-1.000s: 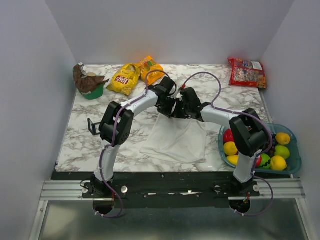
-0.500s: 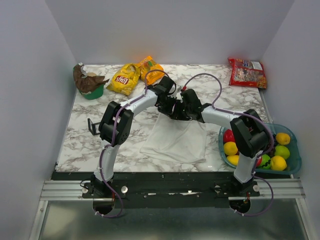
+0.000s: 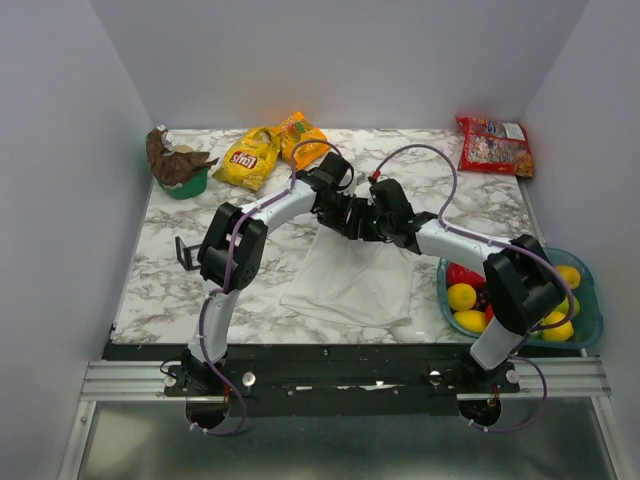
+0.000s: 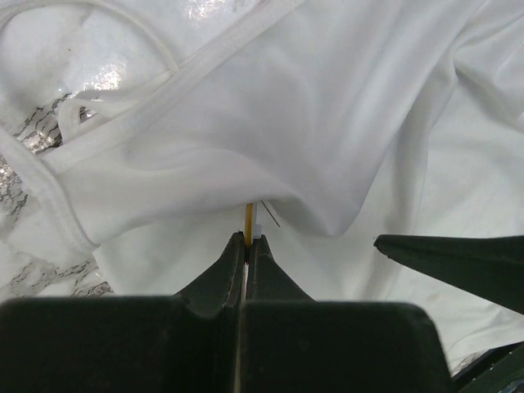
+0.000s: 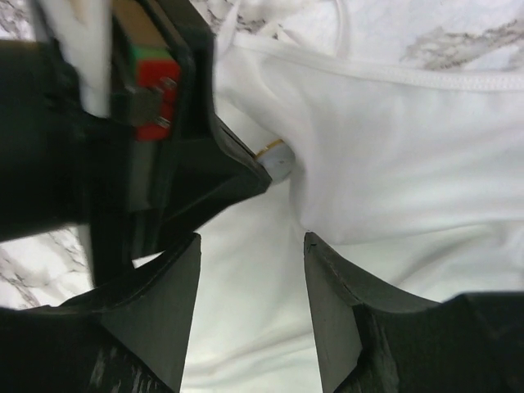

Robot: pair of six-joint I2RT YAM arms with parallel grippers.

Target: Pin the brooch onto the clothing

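Observation:
The white clothing (image 3: 350, 282) lies spread on the marble table, and a fold of it is bunched up at its far edge. In the left wrist view my left gripper (image 4: 247, 239) is shut on the brooch (image 4: 248, 218), a thin gold edge sticking up from the fingertips against the fold of clothing (image 4: 327, 106). The right wrist view shows the brooch (image 5: 271, 152) at the left fingertips, pressed into the clothing (image 5: 409, 147). My right gripper (image 5: 252, 241) stands open just beside it over the cloth, with nothing between its fingers. From above, both grippers meet at the garment's top edge (image 3: 358, 218).
Yellow (image 3: 248, 157) and orange (image 3: 300, 133) snack bags lie at the back, a red bag (image 3: 493, 145) at the back right. A green bowl (image 3: 182, 180) stands back left. A small black frame (image 3: 184, 253) sits at the left. A teal basket (image 3: 596, 318) of fruit is at the right.
My right gripper has opened from shut and let go of the cloth fold. Its arm has swung a little to the right. The left gripper has stayed shut on the brooch.

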